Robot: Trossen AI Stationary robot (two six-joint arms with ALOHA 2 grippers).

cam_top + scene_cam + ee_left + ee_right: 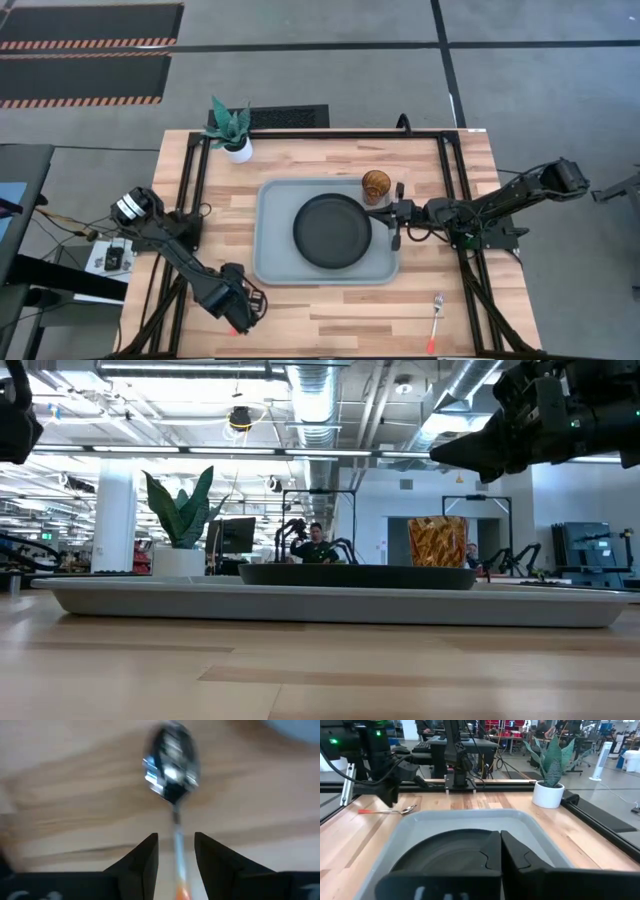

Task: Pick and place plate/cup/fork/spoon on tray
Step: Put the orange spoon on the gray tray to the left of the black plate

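The middle of the tray [268,262] is taken up by the plate [332,231], with the cup [376,185] standing at its far right corner, so wide areas of tray floor are left bare beside the plate. Approach from the tray's right edge is blocked by the right gripper [396,212] (fingers closed), and the corner beyond the tray's far left is occupied by a potted plant [232,128]. Open table is left in front of the tray, bounded by the left gripper [238,320] over the spoon [172,765] at the left and the fork [435,312] at the right.

A spiky green plant in a small white pot [235,134] is set near the far left corner of a pale wooden slatted tabletop [330,310], framed by black metal rails [196,180].
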